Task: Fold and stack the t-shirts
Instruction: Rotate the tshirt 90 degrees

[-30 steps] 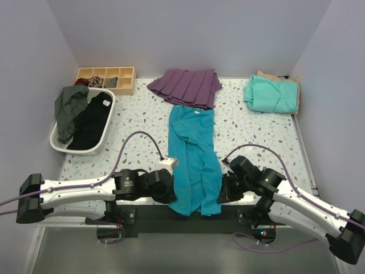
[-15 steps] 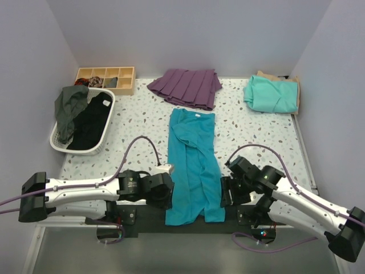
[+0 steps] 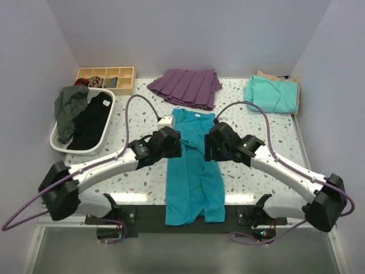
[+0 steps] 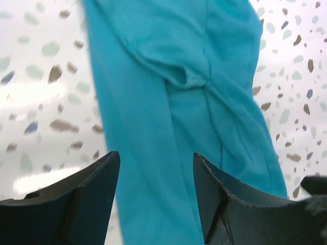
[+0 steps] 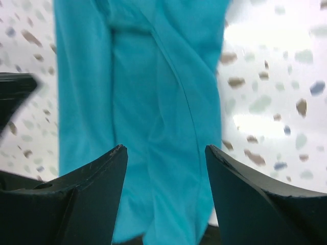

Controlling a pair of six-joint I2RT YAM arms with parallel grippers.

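Teal t-shirt (image 3: 191, 171) lies in the middle of the tabletop (image 3: 285, 137), folded lengthwise into a narrow strip. Its long axis runs straight away from the arm bases. The collar end points at the purple skirt (image 3: 185, 87) and the hem end reaches over the dark strip at the near edge.

The left gripper (image 3: 174, 145) hangs over the strip's left edge and the right gripper (image 3: 212, 147) over its right edge. They sit roughly level with each other, over the far half nearer the collar. Both wrist views show the jaws spread apart with only cloth and speckled tabletop beneath. Each gripper is released and holds nothing.

The strip lies between the two grippers, so each arm is about equally near its own edge. What seems left for this shirt is a fold across the long axis, one end brought over the other. From this position the collar end looks the nearer one to take, each gripper on its own corner.

The mint t-shirt (image 3: 271, 94) sits folded at the far right corner, on top of the tan t-shirt (image 3: 267, 75). They are well apart from the teal one, and that looks like where the stack is forming.
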